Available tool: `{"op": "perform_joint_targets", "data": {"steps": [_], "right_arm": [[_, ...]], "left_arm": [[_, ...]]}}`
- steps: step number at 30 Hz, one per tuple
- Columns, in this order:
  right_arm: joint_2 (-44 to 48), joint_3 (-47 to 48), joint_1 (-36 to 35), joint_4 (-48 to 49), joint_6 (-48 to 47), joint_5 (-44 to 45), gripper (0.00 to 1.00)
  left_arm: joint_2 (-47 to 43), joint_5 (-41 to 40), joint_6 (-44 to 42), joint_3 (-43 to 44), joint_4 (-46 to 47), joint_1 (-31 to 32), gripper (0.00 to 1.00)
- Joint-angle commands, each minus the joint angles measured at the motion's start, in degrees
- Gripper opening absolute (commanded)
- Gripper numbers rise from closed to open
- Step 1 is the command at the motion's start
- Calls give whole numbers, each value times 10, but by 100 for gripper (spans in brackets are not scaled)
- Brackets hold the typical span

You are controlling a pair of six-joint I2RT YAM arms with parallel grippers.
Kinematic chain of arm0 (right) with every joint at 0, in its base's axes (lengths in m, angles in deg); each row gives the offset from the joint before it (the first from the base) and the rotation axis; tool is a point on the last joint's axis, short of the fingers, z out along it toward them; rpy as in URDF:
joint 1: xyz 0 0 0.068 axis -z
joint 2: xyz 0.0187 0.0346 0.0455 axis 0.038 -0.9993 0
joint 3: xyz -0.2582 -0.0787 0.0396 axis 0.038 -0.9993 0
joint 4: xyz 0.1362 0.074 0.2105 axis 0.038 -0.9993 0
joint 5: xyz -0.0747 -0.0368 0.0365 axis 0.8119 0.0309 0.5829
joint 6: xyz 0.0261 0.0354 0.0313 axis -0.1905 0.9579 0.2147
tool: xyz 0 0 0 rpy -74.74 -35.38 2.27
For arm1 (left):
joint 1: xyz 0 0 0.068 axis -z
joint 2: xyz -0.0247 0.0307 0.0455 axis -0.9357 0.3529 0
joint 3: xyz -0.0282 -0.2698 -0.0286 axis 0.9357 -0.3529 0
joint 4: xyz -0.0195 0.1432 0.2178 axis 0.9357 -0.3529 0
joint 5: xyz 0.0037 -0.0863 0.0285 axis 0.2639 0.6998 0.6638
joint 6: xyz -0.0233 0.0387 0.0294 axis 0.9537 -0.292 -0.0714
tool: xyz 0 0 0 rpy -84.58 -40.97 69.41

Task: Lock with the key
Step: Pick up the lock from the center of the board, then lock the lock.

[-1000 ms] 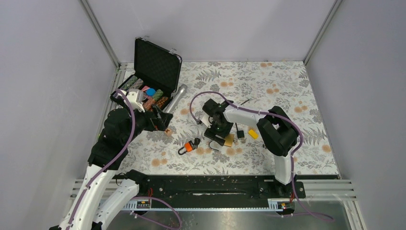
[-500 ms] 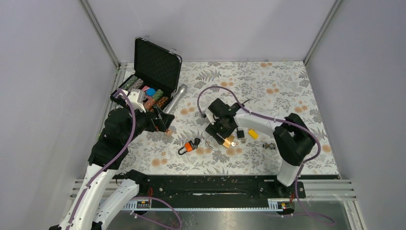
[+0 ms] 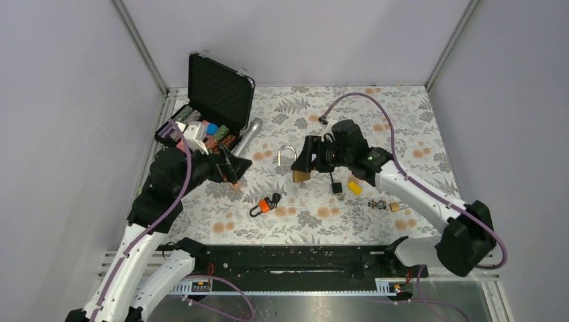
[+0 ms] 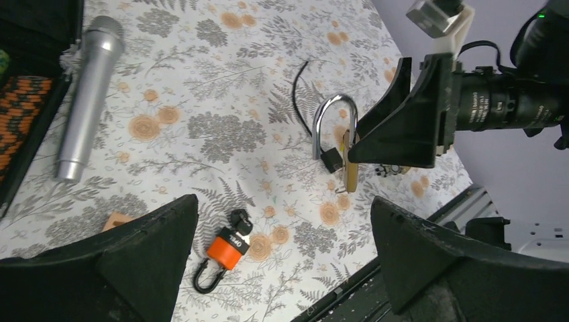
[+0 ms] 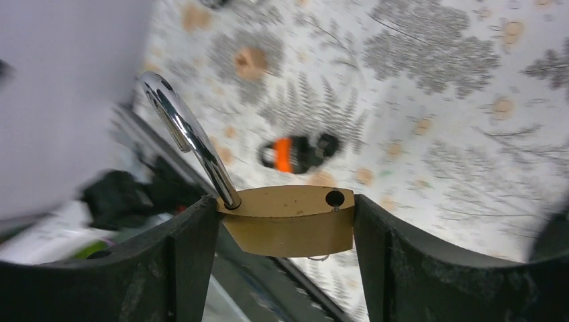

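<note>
Padlock now lifted off the table, pinched in the right gripper; left gripper spread wide.

- blocked at the far-left corner by open case, with microphone lying just beside it.
- free mat between left gripper, jaws wide, and brass padlock clamped off the mat in right gripper.
- nearer in that gap, 2 obstacles: orange padlock and small wooden block.
- cluttered beneath the right forearm: black fob, yellow piece, small keys.
- open along the far edge and right side of the mat.
</note>
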Motion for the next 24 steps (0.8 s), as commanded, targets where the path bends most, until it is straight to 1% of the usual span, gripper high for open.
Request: {"op": "perform_joint_targets", "data": {"steps": [1, 3, 6, 8, 10, 13, 14, 17, 21, 24], "right_arm": [[77, -42, 0, 212, 257, -26, 56], [95, -72, -1, 279, 363, -6, 56], [106, -118, -1, 380, 483, 2, 56], [111, -142, -2, 416, 543, 15, 55], [116, -162, -5, 444, 589, 24, 55], [112, -186, -5, 512, 658, 14, 53], [110, -190, -5, 530, 673, 8, 52], [106, -182, -4, 531, 683, -6, 52], [120, -190, -5, 547, 702, 1, 52], [135, -188, -5, 526, 701, 3, 52]], "left_arm": [[23, 35, 27, -8, 80, 24, 98], [34, 37, 36, -17, 115, 53, 97], [48, 22, 42, -32, 169, 102, 96], [58, 4, 44, -48, 217, 135, 96], [72, -22, 41, -64, 271, 168, 92], [99, -88, 17, -77, 332, 220, 90], [111, -114, 14, -75, 341, 235, 90], [146, -172, 22, -70, 373, 267, 90], [182, -255, 40, -92, 436, 303, 90], [189, -288, 44, -118, 503, 316, 90]]}}
